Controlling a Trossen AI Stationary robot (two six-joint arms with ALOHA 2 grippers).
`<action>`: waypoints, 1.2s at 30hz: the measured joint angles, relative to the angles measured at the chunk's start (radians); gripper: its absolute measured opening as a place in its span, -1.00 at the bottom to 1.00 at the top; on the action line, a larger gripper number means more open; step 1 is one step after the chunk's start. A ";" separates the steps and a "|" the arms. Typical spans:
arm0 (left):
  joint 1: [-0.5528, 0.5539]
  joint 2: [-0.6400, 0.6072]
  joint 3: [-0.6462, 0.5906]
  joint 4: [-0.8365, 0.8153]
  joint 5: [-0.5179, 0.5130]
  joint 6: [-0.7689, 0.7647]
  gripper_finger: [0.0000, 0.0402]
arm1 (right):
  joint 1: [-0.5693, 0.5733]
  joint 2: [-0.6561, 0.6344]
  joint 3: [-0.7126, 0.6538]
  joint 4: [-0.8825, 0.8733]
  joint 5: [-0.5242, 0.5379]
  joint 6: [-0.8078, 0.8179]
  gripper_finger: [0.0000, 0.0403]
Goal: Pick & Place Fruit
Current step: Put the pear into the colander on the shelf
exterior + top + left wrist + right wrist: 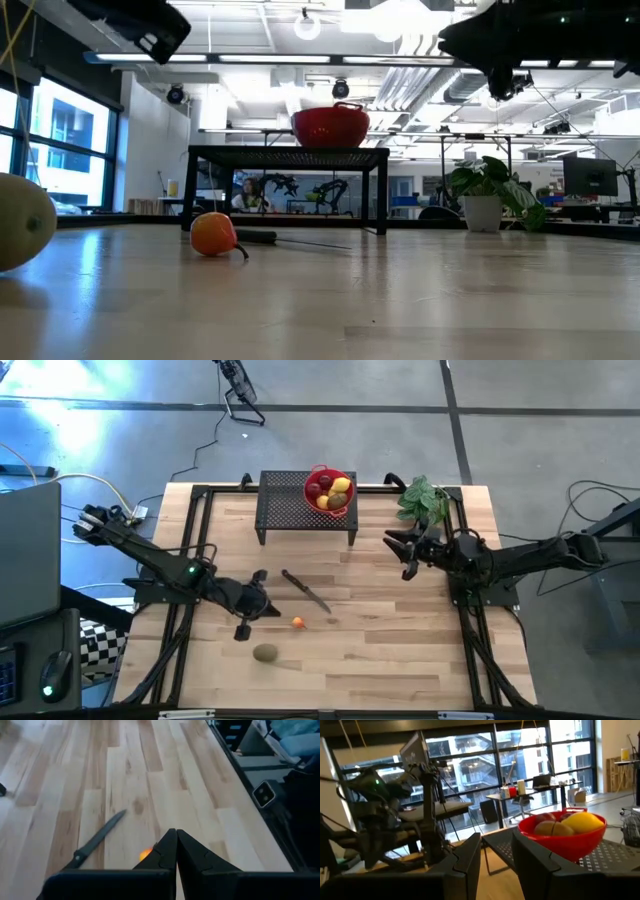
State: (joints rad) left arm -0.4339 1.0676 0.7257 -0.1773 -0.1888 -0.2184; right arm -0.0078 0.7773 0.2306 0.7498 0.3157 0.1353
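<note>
Fingers pressed tight together with nothing between them, the left gripper point(270, 611) hangs over the middle of the wooden worktop point(380, 660). Just beyond its tips, toward the right arm's side, lies a tiny orange fruit point(298, 623), near the gripper and apart from it; the left wrist view shows that fruit point(145, 853) peeking out beside the closed fingers point(170, 851). A brown-green kiwi point(265, 653) sits on the worktop nearer the front edge, a little past the gripper and well apart from the orange piece. From the low view the kiwi point(22, 222) fills the near left edge and the orange fruit point(213, 234) stands farther back on the wood.

A slim dark-handled knife point(306, 591) lies flat and slantwise just behind the orange fruit, between it and a black mesh stand point(290, 510) at the back of the worktop. On that stand rests a red bowl point(313, 471) holding yellow lemons point(342, 486) and dark red fruit point(316, 489).

At the right side, the right gripper point(398, 550) is held above the worktop near the stand's right end, its fingers point(467, 855) a narrow gap apart and empty, pointing toward the bowl point(567, 847). A green leafy bunch point(423, 498) sits at the back right corner, just behind that gripper.
</note>
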 joint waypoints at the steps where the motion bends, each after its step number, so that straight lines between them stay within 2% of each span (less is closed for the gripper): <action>1: 0.000 0.001 0.006 0.001 0.002 0.000 -1.00 | 0.001 0.000 0.000 -0.007 0.000 0.000 -0.49; 13: 0.002 0.003 0.010 0.002 0.018 0.003 -1.00 | 0.001 0.001 0.000 -0.093 -0.001 0.000 -0.49; 19: 0.002 0.003 0.009 0.002 -0.054 0.006 -1.00 | 0.001 0.001 0.000 -0.096 -0.004 0.000 -0.49; 24: 0.003 0.003 0.009 0.013 -0.061 0.079 -1.00 | 0.001 0.001 0.000 -0.096 0.000 0.000 -0.49; 27: 0.004 0.004 0.009 0.077 -0.080 0.129 -1.00 | 0.001 0.001 0.000 -0.096 -0.001 0.000 -0.49; 33: 0.087 0.058 0.009 0.177 -0.075 0.218 -1.00 | 0.001 0.001 0.000 -0.096 -0.005 0.019 -0.49; 36: 0.151 0.122 0.009 0.174 -0.007 0.222 -1.00 | 0.001 0.001 0.000 -0.096 -0.005 0.026 -0.49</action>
State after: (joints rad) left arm -0.2826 1.1897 0.7351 -0.0034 -0.1961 0.0032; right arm -0.0067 0.7780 0.2306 0.6539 0.3107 0.1613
